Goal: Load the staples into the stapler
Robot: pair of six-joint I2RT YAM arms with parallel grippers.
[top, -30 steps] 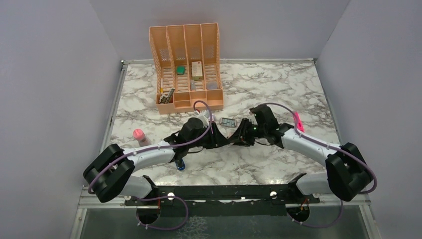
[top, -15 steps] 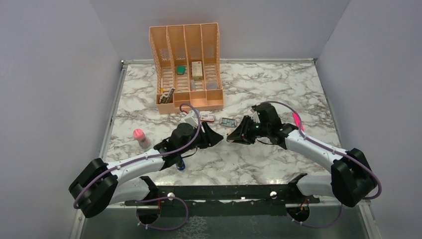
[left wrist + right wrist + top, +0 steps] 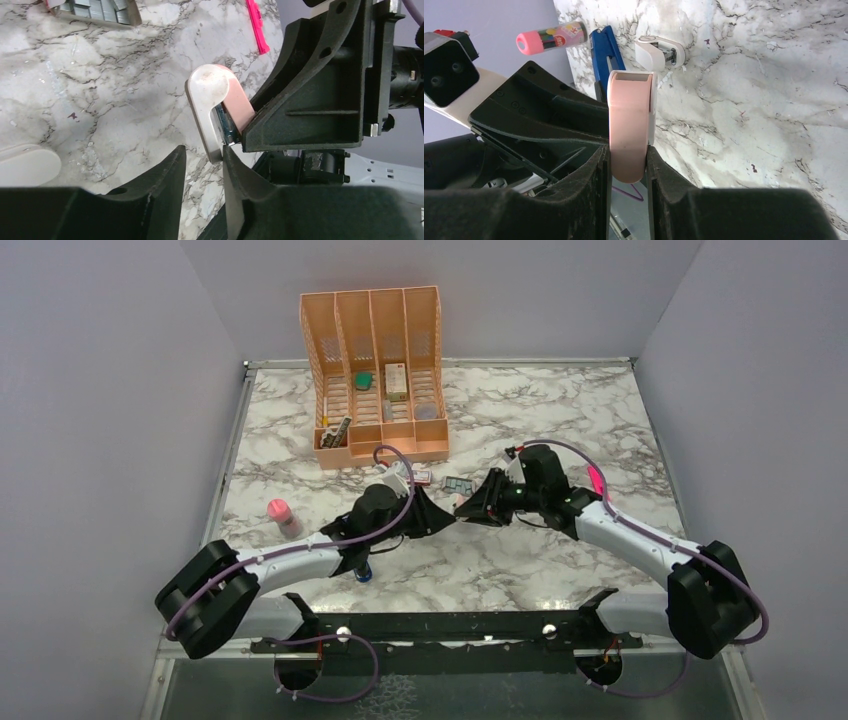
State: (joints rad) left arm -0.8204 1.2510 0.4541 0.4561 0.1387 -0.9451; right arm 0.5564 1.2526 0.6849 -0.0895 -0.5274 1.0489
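Plainly in right wrist view: stapler (image 3: 605, 55)

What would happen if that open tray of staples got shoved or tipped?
The staples lie loose in an open tray, so tipping would likely spill them. It looks small and light, so a push should slide it across the smooth marble table. The thin strips probably snap if squeezed.

An organizer (image 3: 375, 380) stood at the counter's (image 3: 560, 410) back left, the staples (image 3: 459, 484) just before it, a sleeve (image 3: 421, 477) left of them. At centre a small stapler sat in the right hand (image 3: 626, 152). Another stapler (image 3: 362, 572) lay nearer, under the left arm (image 3: 300, 558).
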